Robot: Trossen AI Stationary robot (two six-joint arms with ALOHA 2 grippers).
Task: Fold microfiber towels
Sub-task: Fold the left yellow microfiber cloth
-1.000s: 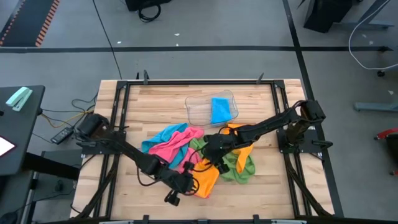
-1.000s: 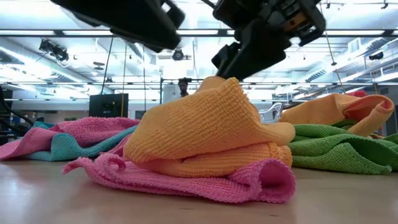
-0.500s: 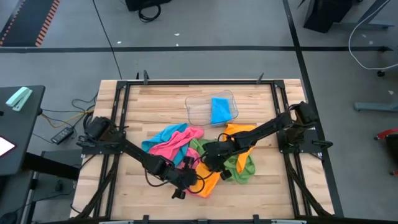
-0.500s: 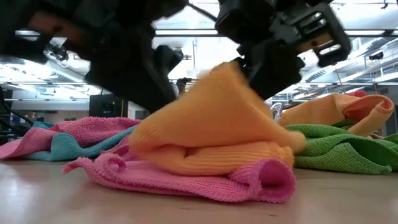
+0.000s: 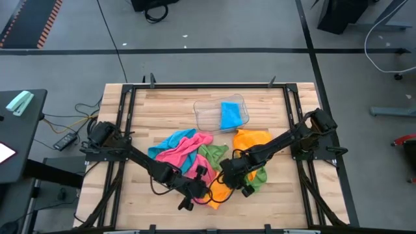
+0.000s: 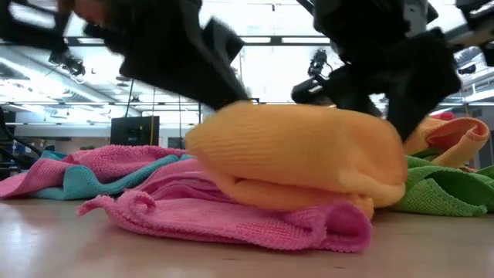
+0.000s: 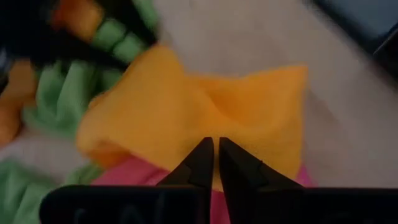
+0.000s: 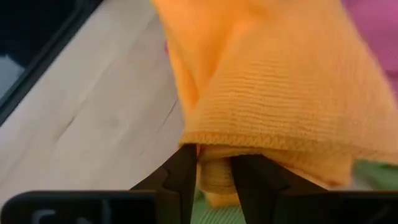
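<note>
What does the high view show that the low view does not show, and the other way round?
Only the high view shows the clear plastic tray with a blue towel lying in it, the whole wooden table, and which arm is which: the left gripper and right gripper meet at one orange towel.

Only the low view shows that this orange towel rests on a pink towel, and the room behind.

Both show the green towel and a second orange towel.
</note>
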